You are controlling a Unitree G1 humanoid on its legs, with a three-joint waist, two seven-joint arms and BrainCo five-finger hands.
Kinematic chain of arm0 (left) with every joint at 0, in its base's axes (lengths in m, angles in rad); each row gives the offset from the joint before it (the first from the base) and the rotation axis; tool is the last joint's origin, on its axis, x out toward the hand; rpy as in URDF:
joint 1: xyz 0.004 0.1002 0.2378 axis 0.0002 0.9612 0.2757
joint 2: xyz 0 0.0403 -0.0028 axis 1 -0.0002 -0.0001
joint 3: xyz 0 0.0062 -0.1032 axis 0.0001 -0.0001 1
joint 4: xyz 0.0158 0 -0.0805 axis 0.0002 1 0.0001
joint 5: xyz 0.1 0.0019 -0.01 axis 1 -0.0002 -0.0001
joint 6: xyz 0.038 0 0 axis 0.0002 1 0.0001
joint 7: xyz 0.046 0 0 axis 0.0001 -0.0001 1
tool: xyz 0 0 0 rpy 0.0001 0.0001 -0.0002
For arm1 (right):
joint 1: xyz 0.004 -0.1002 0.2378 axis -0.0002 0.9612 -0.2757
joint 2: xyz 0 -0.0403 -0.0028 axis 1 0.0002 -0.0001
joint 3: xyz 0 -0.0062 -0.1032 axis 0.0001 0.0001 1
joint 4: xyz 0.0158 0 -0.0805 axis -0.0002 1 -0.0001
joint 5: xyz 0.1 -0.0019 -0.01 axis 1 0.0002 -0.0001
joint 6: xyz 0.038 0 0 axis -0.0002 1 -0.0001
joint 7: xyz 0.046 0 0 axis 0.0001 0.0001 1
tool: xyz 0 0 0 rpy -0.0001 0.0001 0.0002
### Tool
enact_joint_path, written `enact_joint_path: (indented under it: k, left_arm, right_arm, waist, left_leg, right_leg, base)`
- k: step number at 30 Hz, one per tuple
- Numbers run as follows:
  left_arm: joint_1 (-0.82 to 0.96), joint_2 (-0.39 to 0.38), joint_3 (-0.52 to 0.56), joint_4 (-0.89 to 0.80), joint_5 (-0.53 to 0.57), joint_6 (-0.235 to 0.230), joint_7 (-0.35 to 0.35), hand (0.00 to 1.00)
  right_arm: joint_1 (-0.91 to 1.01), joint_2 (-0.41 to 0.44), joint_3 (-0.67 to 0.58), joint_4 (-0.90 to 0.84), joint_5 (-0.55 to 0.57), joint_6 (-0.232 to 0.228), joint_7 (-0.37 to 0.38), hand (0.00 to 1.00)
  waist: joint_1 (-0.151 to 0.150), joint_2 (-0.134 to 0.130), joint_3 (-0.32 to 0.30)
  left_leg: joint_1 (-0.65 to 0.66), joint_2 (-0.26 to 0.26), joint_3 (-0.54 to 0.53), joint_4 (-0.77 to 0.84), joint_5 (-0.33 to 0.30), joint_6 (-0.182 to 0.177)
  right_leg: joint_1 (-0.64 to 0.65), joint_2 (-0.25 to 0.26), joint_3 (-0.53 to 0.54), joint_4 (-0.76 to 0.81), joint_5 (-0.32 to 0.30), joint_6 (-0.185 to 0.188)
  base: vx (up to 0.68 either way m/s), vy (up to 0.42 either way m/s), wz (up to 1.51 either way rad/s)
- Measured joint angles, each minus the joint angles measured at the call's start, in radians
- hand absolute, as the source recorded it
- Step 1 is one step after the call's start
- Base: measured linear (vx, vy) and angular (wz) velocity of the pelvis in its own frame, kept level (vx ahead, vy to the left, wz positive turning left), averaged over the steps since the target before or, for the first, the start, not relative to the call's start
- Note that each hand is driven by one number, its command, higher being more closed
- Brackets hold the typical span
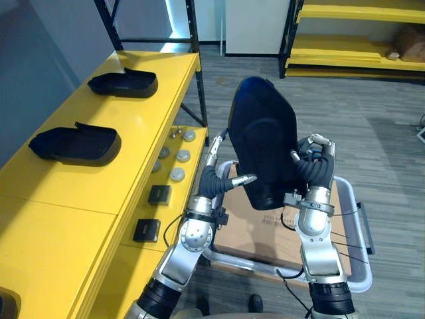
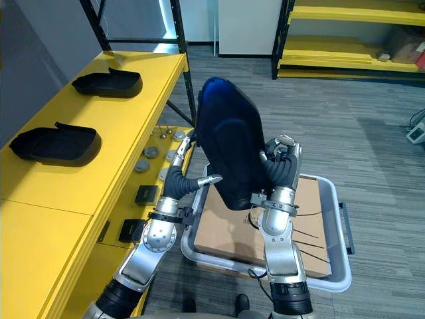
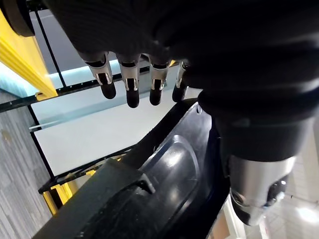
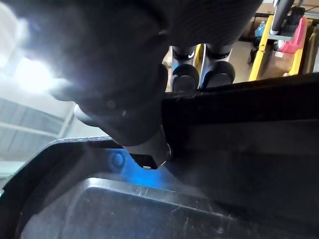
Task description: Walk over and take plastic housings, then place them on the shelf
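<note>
Black housing (image 1: 265,143) is held on end at centre, above the grey bin (image 2: 337,226). Right hand (image 1: 317,166) fingers curl over its rim; left hand (image 1: 212,179) fingers are straight, bracing its side. Likely a light, stiff, slick shell; the rim gives best purchase. Yellow shelf (image 1: 99,186) at 9 o'clock.

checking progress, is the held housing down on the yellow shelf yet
No, the left hand and right hand hold the housing up over the grey bin, beside the shelf.
</note>
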Motion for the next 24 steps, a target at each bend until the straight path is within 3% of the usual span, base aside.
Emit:
enact_joint_path:
  k: [11,18,20,24]
  left_arm:
    - [-0.020,0.004,-0.003,0.084,-0.120,0.007,0.026,0.00]
    - [-0.004,0.016,-0.035,0.128,-0.186,0.009,-0.004,0.00]
    - [-0.001,0.015,-0.025,0.128,-0.189,0.009,-0.005,0.00]
    - [0.059,-0.015,0.091,0.103,-0.244,0.009,-0.005,0.00]
  right_arm:
    - [0.000,-0.028,0.053,0.002,0.034,0.001,-0.001,1.00]
    - [-0.006,-0.034,0.108,0.012,0.031,-0.003,0.007,1.00]
    - [-0.004,-0.026,0.093,0.019,0.029,-0.002,0.005,1.00]
    - [0.017,0.006,0.026,0.041,0.022,0.001,-0.001,1.00]
  waist:
    - [-0.001,-0.017,-0.023]
    - [-0.003,-0.023,-0.038]
    - [-0.002,-0.023,-0.038]
    - [0.000,-0.023,-0.038]
  left_leg:
    - [0.000,-0.002,0.008,-0.004,0.000,0.000]
    - [0.000,-0.003,0.003,-0.004,0.003,0.004]
    - [0.000,-0.003,-0.003,-0.004,0.004,0.005]
    - [0.003,-0.003,-0.005,-0.004,0.004,0.005]
  right_leg:
    - [0.010,-0.001,0.010,-0.022,0.015,0.001]
    - [0.010,-0.001,0.004,-0.022,0.016,0.002]
    - [0.010,-0.002,-0.001,-0.022,0.016,0.002]
    - [0.013,-0.001,-0.003,-0.022,0.016,0.002]
  base:
    - [0.00,0.001,-0.03]
    - [-0.01,0.000,0.02]
    - [-0.04,0.000,0.08]
    - [-0.01,0.000,0.01]
